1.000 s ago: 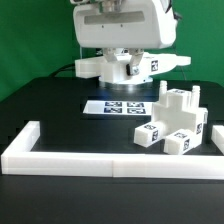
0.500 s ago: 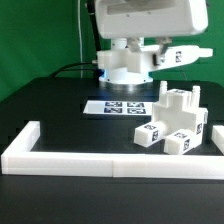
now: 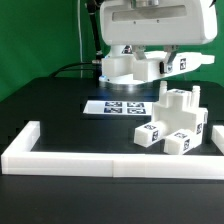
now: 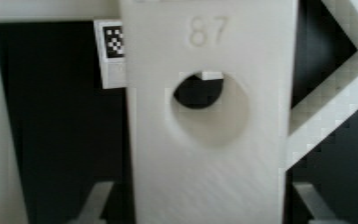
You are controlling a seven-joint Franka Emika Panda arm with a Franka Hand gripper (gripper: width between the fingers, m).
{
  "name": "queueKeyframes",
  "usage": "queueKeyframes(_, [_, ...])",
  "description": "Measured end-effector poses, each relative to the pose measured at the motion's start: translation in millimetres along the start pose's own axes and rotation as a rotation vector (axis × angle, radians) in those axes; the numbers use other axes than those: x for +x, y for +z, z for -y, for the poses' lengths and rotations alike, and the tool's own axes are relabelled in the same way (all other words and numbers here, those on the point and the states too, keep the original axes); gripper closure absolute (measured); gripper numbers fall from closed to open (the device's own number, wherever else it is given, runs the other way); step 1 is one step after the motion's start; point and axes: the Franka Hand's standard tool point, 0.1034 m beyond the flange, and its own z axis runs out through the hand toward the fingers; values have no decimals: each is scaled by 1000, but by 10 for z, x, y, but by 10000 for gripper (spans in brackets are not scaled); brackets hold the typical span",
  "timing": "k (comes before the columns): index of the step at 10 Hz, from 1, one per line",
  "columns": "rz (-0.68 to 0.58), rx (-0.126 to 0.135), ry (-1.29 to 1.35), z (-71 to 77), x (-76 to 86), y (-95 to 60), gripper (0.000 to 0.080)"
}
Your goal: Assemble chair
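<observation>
Currently in hand: a thick matte-white plastic chair frame (image 4: 211, 150) with a round hole through it and a black-and-white square tag at one edge.
Claw: the claw (image 4: 202, 205) is a little under half open, stopped on one beam of the chair frame. In the wrist view its light grey fingers sit against the beam's two long sides, with nothing else between them.
Held frame, position: lifted well clear of the black matte tabletop (image 3: 60, 110), over its far half and above the marker board (image 3: 118, 107). It touches nothing below.
Remaining parts: the other chair pieces (image 3: 175, 125), blocky and white with legs, upright pegs and square tags, stand joined as one body near the tabletop's front edge. They are on the exterior view's right, just inside the corner of the long low white border rail (image 3: 100, 160).
Step, as judged: carrying. One part is picked up and held in the air. No joint between the frame and any other piece can be seen, but the other pieces are joined, so the assembly looks to be well along.
Next move calls for: bringing the frame down to where it can meet a mating piece. Its hole must face the right way, and the descent must clear the marker board and the joined pieces.
Risk, as judged: the grip is on one beam, so a knock on the way down could twist the frame in the claw.
Cannot tell: which chair part this frame is, or how the joined pieces are fastened to one another.
</observation>
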Motion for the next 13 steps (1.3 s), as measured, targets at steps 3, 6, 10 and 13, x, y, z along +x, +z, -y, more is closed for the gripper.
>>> queueKeyframes(3, [7,-6,-47,200,-199,64,509])
queueKeyframes(6, [9,-8,-41,223,-238,101,509])
queueKeyframes(10, [13,-12,-48,261,-350,172,509])
queueKeyframes(13, [18,-21,-57,278,-415,255,509])
